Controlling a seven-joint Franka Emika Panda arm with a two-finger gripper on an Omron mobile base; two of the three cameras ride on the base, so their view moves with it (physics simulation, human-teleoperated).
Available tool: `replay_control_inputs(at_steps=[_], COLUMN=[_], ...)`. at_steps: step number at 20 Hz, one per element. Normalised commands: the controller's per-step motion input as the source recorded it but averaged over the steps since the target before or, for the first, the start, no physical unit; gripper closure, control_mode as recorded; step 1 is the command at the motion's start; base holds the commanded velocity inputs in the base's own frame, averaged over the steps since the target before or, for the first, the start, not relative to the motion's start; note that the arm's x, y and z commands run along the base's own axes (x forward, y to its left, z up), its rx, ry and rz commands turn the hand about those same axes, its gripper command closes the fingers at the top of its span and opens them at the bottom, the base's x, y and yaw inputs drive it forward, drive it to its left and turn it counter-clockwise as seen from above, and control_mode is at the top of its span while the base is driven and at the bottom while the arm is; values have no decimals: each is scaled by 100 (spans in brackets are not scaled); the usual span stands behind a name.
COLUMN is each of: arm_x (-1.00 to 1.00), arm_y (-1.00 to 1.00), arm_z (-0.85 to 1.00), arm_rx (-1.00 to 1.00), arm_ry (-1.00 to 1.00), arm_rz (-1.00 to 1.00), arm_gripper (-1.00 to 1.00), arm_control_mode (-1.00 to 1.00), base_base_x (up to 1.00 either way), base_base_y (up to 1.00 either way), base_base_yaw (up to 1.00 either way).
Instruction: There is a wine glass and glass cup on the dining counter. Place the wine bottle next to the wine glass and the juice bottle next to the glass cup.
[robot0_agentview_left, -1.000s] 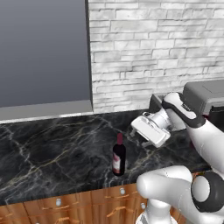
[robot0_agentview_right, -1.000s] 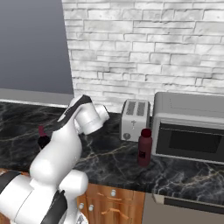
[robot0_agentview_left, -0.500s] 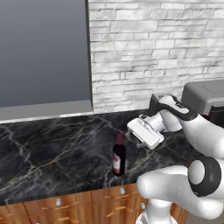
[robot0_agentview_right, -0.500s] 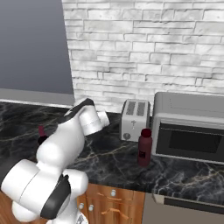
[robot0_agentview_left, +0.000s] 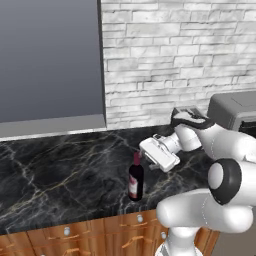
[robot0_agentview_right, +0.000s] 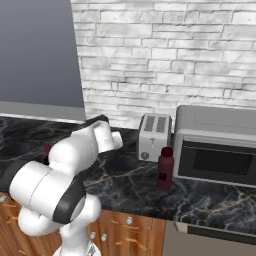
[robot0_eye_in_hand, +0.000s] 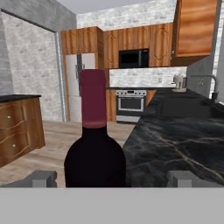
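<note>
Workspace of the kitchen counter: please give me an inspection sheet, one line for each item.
Surface: black marble counter with pale veins, on wood cabinets.
Job's things: wine bottle upright near the front edge; juice bottle upright before the microwave.
Clutter: toaster against the brick wall, left of the microwave.
Grippers: hand level with the wine bottle, fingers open but still short of it, not closed on it.
Cables: nothing seen.
Surroundings: white brick wall, grey panel; hand view shows fridge, oven, sink faucet beyond.
</note>
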Motion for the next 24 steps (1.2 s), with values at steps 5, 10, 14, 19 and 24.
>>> replay_control_inputs(at_steps=[5, 10, 14, 19, 24], arm_x=[0, 0, -5, -5, -16], arm_y=[27, 19, 8, 0, 0], arm_z=[-8, -2, 0, -1, 0], arm_rx=[7, 6, 2, 0, 0], arm_ry=[10, 11, 7, 3, 0], arm_rz=[4, 4, 6, 5, 4], arm_gripper=[-100, -100, -100, -100, -100], arm_control_mode=[-100, -100, -100, -100, -100], base_base_x=[0, 0, 0, 0, 0], base_base_y=[0, 0, 0, 0, 0], base_base_yaw=[0, 0, 0, 0, 0])
